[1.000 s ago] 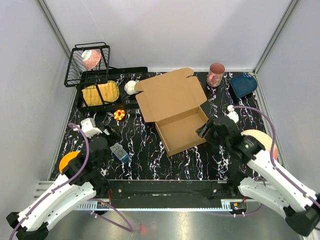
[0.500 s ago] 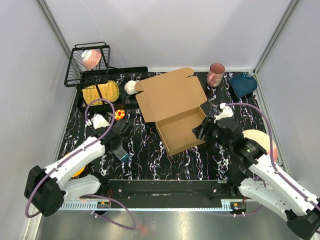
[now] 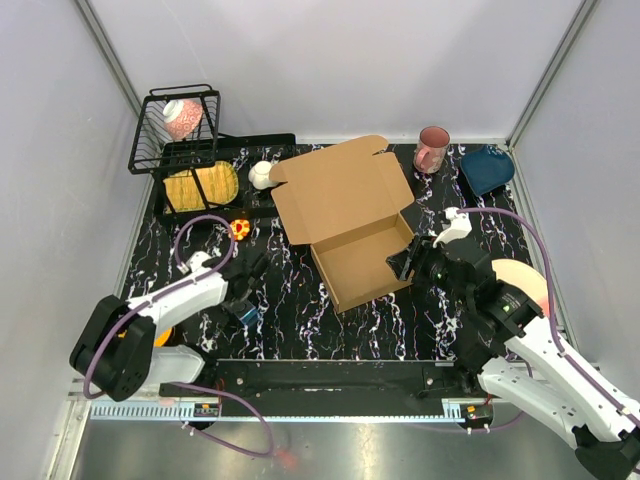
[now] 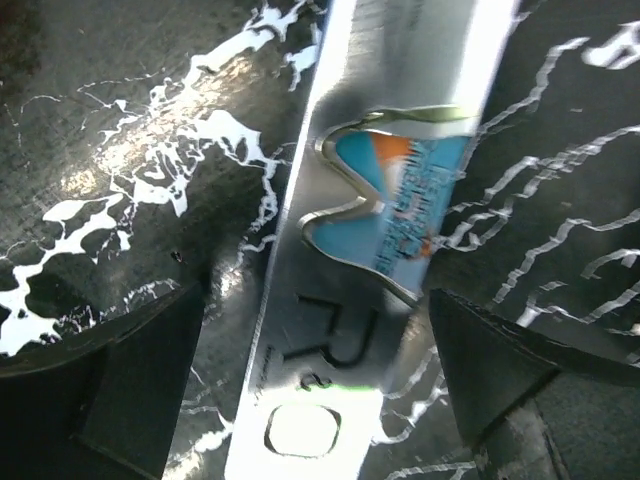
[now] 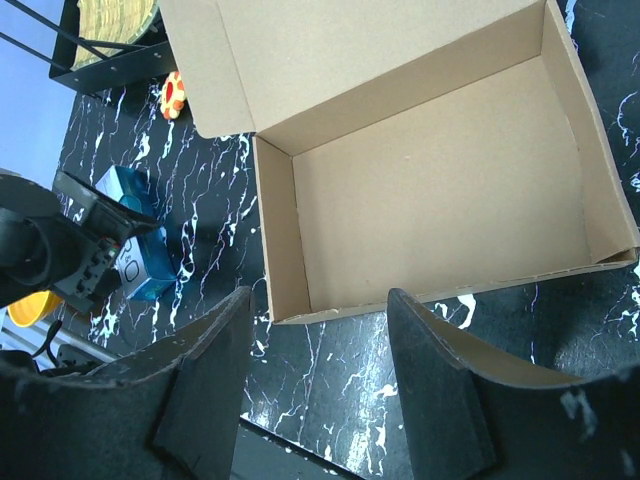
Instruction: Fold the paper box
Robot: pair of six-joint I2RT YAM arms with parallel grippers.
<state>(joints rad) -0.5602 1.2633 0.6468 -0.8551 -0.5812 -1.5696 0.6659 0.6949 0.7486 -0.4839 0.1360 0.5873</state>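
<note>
Entry: state of the fold.

The plain brown corrugated cardboard paper box (image 3: 350, 225) is located at the middle of the black, white-veined worktop (image 3: 320, 335), somewhat toward the far side. The tray part is judged to be finished: in the right wrist view four walls are seen standing around a bare floor. The lid panel (image 3: 340, 190) is laid back from the far wall, open toward the rear (its exact tilt cannot be judged from above). Small tabs are seen at its outer corners, and nothing is tucked in.

Estimated progress: well past halfway. What is left, as judged here, is for the lid to be swung over the tray and its edge tucked inside.

The right pincer (image 3: 405, 265) is held above the tray's right-hand wall, jaws partly apart, with nothing gripped.

The left pincer (image 4: 315, 300) is spread as wide as it goes, low over a small blue-and-orange foil packet (image 4: 400, 210) that lies on the worktop to the left of the box. The packet is framed between the fingers but not clamped, and contact cannot be confirmed.
</note>
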